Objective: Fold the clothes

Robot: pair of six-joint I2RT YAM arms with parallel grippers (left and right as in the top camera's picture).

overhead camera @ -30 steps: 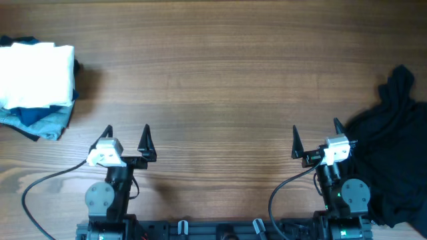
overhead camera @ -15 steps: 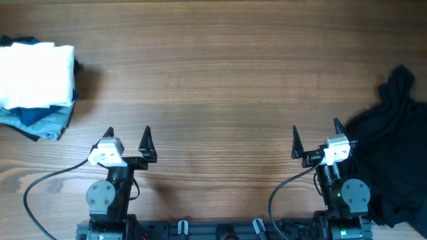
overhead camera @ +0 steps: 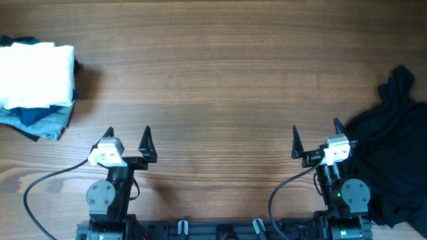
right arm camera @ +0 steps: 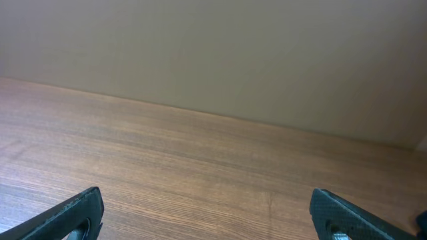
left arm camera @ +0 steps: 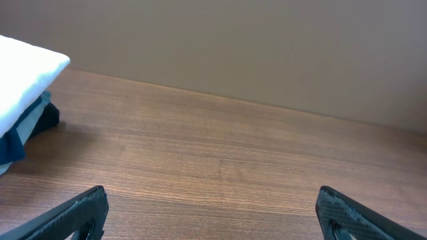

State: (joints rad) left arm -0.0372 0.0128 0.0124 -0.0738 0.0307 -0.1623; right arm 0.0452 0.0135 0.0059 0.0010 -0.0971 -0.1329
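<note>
Left hand [overhead camera: 127,133] and right hand [overhead camera: 315,131] — both spread wide, empty, near the base.

The overhead camera looks straight down on the table [overhead camera: 220,80] from well above, with the robot's side at the bottom edge of the frame. The left wrist camera sits low behind the left gripper [left arm camera: 212,200], facing forward across the tabletop to the wall [left arm camera: 267,47]; the folded clothes [left arm camera: 20,87] at its left edge are the stack at the overhead frame's upper left. The right wrist camera is set likewise behind the right gripper [right arm camera: 207,200] and shares tabletop with the overhead view.
</note>
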